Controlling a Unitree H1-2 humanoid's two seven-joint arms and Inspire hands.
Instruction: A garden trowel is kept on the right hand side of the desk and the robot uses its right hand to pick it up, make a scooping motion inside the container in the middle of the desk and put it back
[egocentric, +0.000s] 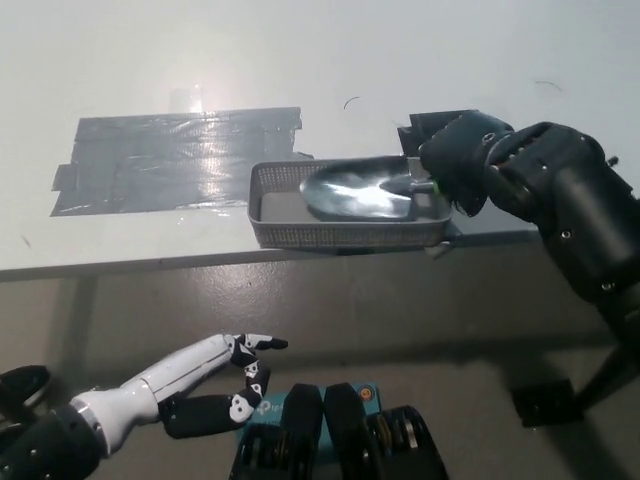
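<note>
A grey mesh container (290, 234) sits at the desk's front edge, near the middle. My black right hand (462, 165) hovers over its right end, shut on the handle of the garden trowel. The trowel's shiny metal blade (352, 192) lies inside the container, pointing left and tilted slightly up. The handle is hidden inside the hand. My white left hand (205, 378) rests low at the lower left, below the desk edge, open with its fingers spread.
A patch of grey tape (165, 160) covers the desk left of the container. A small dark tape patch (430, 125) lies behind my right hand. The white desk's front edge (130, 263) runs across the picture, with floor below it.
</note>
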